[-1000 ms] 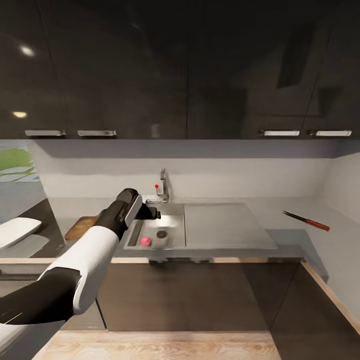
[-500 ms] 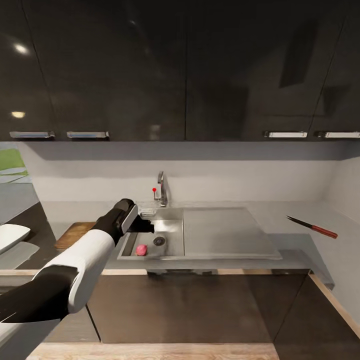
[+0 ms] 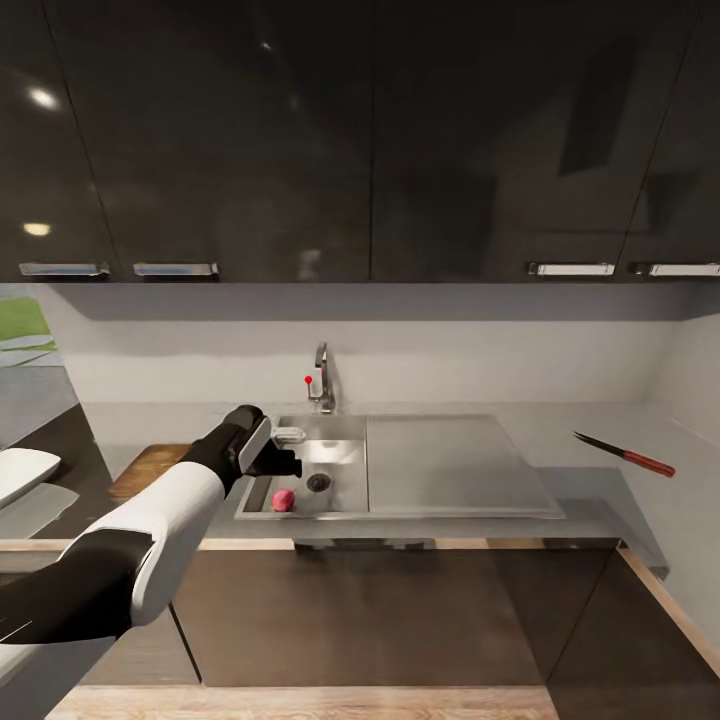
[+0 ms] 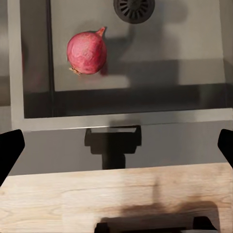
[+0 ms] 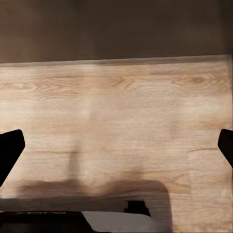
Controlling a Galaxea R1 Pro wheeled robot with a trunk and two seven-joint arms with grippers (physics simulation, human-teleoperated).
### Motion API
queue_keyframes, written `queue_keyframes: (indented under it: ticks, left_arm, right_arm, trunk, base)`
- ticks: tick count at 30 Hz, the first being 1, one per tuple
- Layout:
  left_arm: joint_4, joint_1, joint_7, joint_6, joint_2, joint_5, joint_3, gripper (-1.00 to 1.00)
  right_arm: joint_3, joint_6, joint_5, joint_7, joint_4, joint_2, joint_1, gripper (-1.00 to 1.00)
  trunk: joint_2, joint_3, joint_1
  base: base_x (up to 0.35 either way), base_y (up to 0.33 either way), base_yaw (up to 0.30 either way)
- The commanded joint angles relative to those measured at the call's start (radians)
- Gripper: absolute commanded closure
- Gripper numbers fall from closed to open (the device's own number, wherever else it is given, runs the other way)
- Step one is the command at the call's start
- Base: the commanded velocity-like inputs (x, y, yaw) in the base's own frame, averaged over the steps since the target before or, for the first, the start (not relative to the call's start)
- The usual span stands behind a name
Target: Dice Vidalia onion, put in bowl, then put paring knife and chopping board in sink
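Glossy black upper cabinets [image 3: 360, 140] with chrome bar handles are seen above a pale grey wall, and below them the long grey surface [image 3: 590, 440] is spread over dark cabinets. The stainless-steel sink [image 3: 455, 465] is set into that surface, its chrome faucet [image 3: 322, 378] with a red knob placed at the back. The dark brown chopping board [image 3: 140, 468] is laid on the surface beside the basin, partly hidden by the left arm, and the white bowl [image 3: 20, 470] is found further along at the edge of the head view. The left end effector [image 3: 280, 462] is held above the basin with its fingers spread wide. The right end effector [image 5: 116, 145] is opened wide above a wooden floor [image 5: 116, 121]. The red-handled paring knife [image 3: 625, 455] is seen well apart from the sink. The reddish Vidalia onion [image 4: 86, 52] is lying in the basin near the round drain [image 4: 134, 8].
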Motion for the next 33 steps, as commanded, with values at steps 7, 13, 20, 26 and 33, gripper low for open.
queue_keyframes:
  ticks: [7,13,20,26,33]
  left_arm:
    - [0.005,0.000,0.008,0.003,0.000,0.011,-0.007,-1.00]
    - [0.015,0.000,0.008,0.003,-0.003,0.011,-0.007,-1.00]
    - [0.025,0.000,0.007,0.002,-0.002,0.011,-0.007,-1.00]
    - [0.029,0.000,0.007,0.002,-0.002,0.011,-0.007,-1.00]
    - [0.056,0.000,0.006,0.001,-0.001,0.011,-0.007,-1.00]
  right_arm:
    - [-0.009,0.139,0.008,-0.010,0.002,-0.004,0.001,-1.00]
    - [-0.009,0.200,0.008,-0.022,0.003,-0.004,0.003,-1.00]
    - [-0.009,0.211,0.007,-0.026,0.003,-0.004,0.003,-1.00]
    - [-0.009,0.212,0.007,-0.028,0.002,-0.005,0.003,-1.00]
    - [-0.010,0.228,0.008,-0.029,0.002,-0.006,0.003,-1.00]
  trunk:
    - [-0.001,-0.001,0.000]
    - [-0.001,-0.002,0.000]
    - [-0.001,-0.008,0.000]
    - [-0.001,-0.016,0.000]
    - [-0.001,-0.024,0.000]
  base:
    - [0.000,0.000,0.000]
    - [0.000,0.000,0.000]
    - [0.038,0.000,0.000]
    - [0.149,0.000,0.000]
    - [0.083,0.000,0.000]
